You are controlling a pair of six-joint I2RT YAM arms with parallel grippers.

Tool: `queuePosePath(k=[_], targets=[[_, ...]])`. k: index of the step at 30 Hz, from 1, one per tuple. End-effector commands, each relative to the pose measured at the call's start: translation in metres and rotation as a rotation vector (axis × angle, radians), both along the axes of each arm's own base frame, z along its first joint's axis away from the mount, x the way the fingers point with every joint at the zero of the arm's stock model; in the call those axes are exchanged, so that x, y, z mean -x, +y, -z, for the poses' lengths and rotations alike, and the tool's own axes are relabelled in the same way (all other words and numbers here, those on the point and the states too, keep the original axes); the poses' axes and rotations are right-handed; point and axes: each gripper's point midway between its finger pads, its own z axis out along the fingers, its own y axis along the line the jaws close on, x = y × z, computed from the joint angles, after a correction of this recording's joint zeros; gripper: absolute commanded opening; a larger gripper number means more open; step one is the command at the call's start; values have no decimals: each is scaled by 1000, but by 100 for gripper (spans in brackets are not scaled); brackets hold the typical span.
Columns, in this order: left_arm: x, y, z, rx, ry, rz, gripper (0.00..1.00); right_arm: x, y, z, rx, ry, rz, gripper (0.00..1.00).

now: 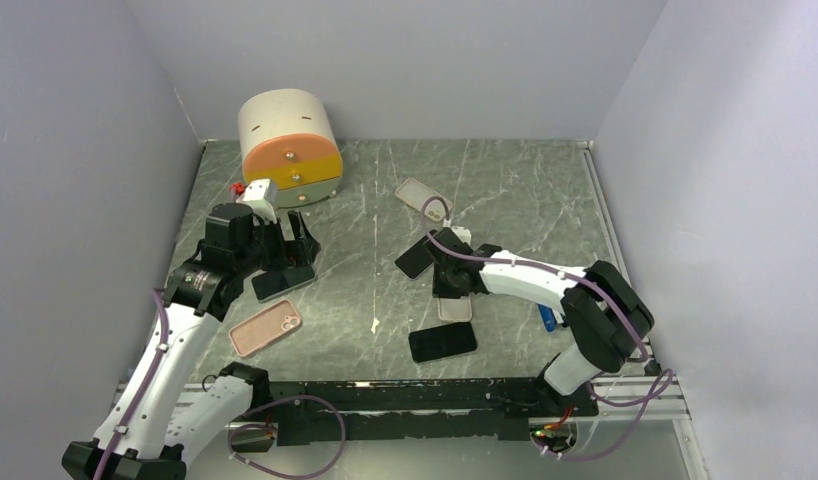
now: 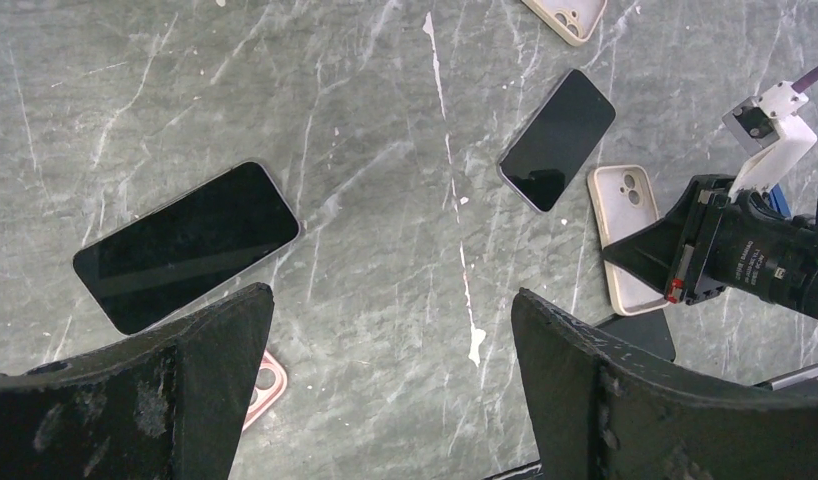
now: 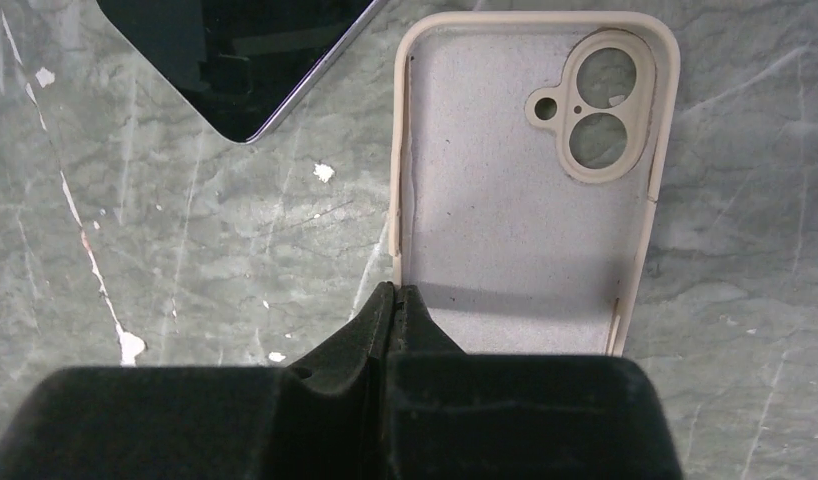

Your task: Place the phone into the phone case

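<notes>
right gripper (image 3: 395, 300): jaws pressed together, the thin left wall of the beige case between them. the tip sits low about midway along the left long edge of the beige case (image 3: 515, 200).

beige case: flat on the marble table (image 3: 185, 250), inside face up, empty, camera cut-outs at its far right corner.

tilted phone (image 3: 235, 60): dark screen up, aslant, beyond the far left corner of the beige case, with a strip of table between them.

left gripper (image 2: 390, 310): jaws spread wide, holding nothing, hanging above the table.

left phone (image 2: 185, 245): dark screen up, flat and aslant, just ahead of one fingertip (image 2: 250, 300), not between the jaws.

pink case (image 2: 265, 385): the left wrist view shows only a corner with its camera opening, beside that fingertip. the top view shows it flat, nearer the arm bases than the left phone and apart from it.

near phone (image 1: 442, 341): dark screen up, flat, just on the base side of the beige case.

second beige case (image 1: 422, 197): flat, farther back than the tilted phone, apart from both grippers.

cream and orange drum (image 1: 288, 148): at the far left of the table, beyond the left gripper.

blue object (image 1: 547, 318): small, beside the right arm; kind cannot be told.
</notes>
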Motion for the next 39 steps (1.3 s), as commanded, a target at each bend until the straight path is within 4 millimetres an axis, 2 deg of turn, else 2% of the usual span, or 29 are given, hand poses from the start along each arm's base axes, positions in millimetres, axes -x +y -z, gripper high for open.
queuePosePath(k=[1,5,9,13,16,19,22,26,31,39], targets=[[-2,5,-21,-7,-65,-12,94,-15,7,-11,-26,-35,98,0],[-1,5,-22,-7,-70,-14,94,-21,5,-18,-28,-56,158,13],[0,5,-23,-4,-75,-12,94,-31,5,-21,-15,-86,186,14],[1,4,-23,-2,-74,-7,94,-39,9,-26,-19,-96,216,34],[2,5,-25,1,-83,-7,94,-53,23,-42,-73,-117,257,43],[3,6,-27,1,-88,-12,94,-67,31,-52,-89,-100,386,52],[5,8,-29,-1,-97,-22,94,-76,36,-51,-73,-60,501,60],[6,10,-31,-2,-103,-31,94,-84,31,-51,18,-4,659,69],[7,9,-33,2,-111,-24,94,-94,43,-42,43,53,700,74],[8,10,-34,4,-116,-27,94,-102,36,-27,30,70,770,77]])
